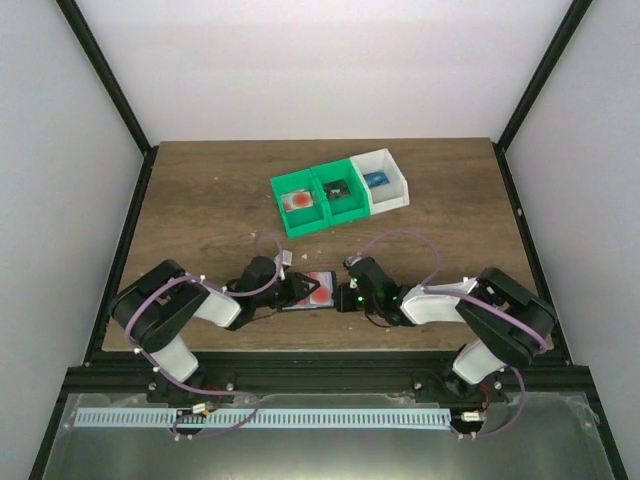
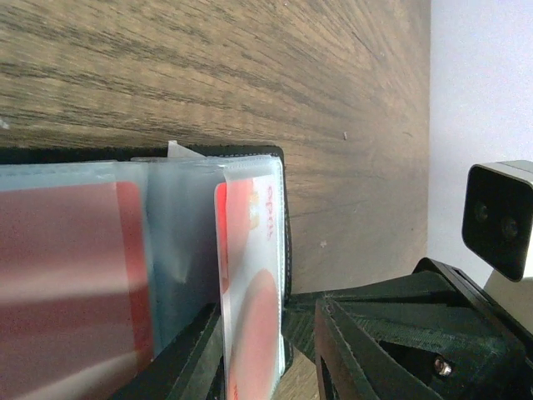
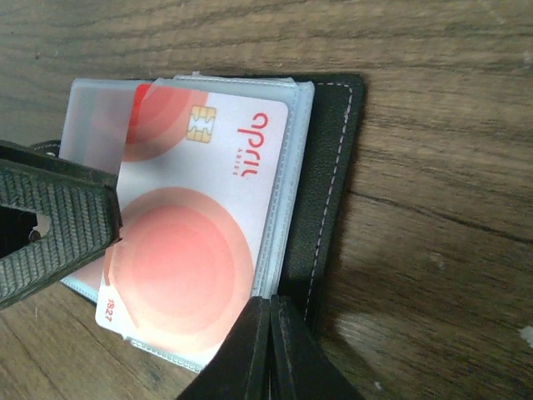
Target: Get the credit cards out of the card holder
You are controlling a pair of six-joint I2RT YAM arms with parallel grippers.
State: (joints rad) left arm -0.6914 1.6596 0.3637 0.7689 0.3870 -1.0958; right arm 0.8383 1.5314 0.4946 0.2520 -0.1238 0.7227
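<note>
The card holder lies open on the table between my two grippers, with a black rim and clear sleeves. A white credit card with red circles sits tilted in the top sleeve. My left gripper is part open around that card's edge; in the left wrist view its jaws straddle the card. One left finger lies over the card. A second red card shows in another sleeve. My right gripper is shut, with its tips on the holder at the sleeve edge.
A green two-compartment bin and a white bin stand at the back centre, holding small red, black and blue items. The right arm's wrist camera sits close beside the left gripper. The table's near edge is just in front of both grippers.
</note>
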